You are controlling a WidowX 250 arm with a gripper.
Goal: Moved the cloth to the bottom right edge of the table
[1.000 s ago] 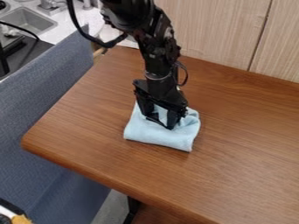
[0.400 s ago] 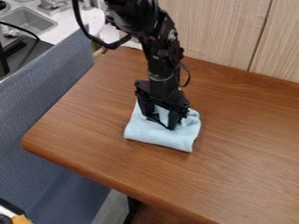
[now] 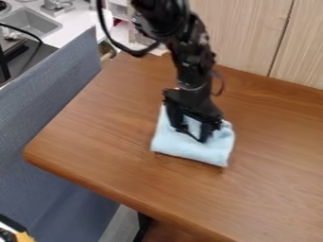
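Sliding the cloth (image 3: 191, 150) right on the table (image 3: 95, 142), pressing with the gripper (image 3: 193, 134) wide, and getting nearer the right edge.

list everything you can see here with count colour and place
cloth: one, light blue, on the table under the tool
table: one, brown wood, centre to right
seat back: one, blue-grey, left
wall panels: two, pale wood, upper right
sink: one, grey, upper left
faucet: one, silver, by the sink
counter: one, white, upper left
arm: one, black, from the top edge
tool: one, black, at the cloth
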